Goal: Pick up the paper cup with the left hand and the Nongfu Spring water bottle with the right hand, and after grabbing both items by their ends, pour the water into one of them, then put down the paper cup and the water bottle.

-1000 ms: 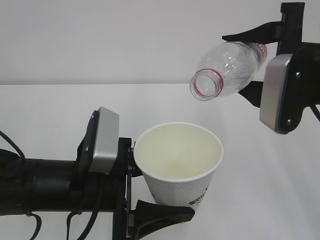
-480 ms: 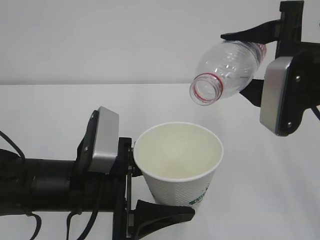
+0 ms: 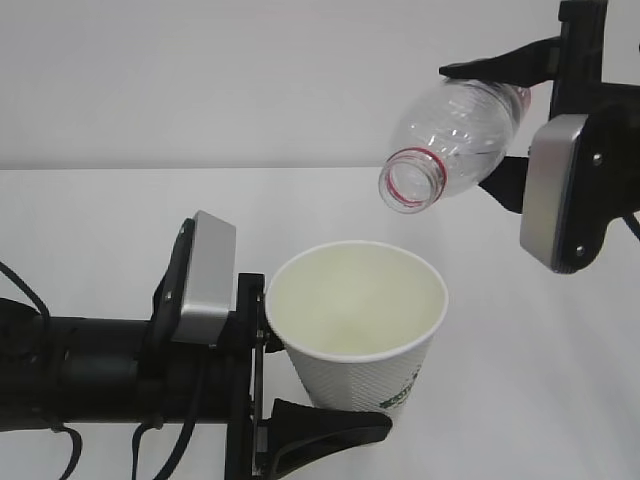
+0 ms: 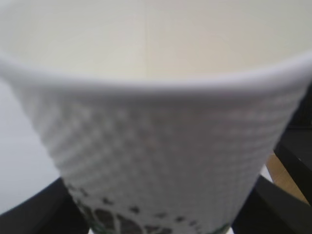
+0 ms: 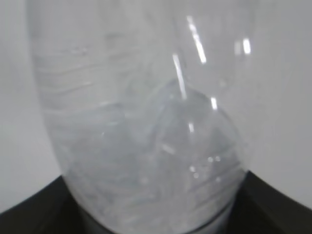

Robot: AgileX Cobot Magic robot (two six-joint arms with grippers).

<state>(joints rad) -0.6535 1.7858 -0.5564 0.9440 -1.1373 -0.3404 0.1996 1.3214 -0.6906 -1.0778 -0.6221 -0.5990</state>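
Note:
The white paper cup stands upright above the table, mouth open, and my left gripper is shut on its lower part. In the left wrist view the cup fills the frame between the black fingers. The clear Nongfu Spring water bottle with its red neck ring hangs tilted, capless mouth pointing down-left above the cup's right rim. My right gripper is shut on its base end. Up close the bottle fills the right wrist view. No water shows, neither as a stream nor in the cup.
A white table lies below both arms, with a plain pale wall behind. The left arm's grey plate and the right arm's grey plate sit close to the held items.
The bottle's mouth has dipped slightly lower toward the cup. The cup and the left arm have barely moved.

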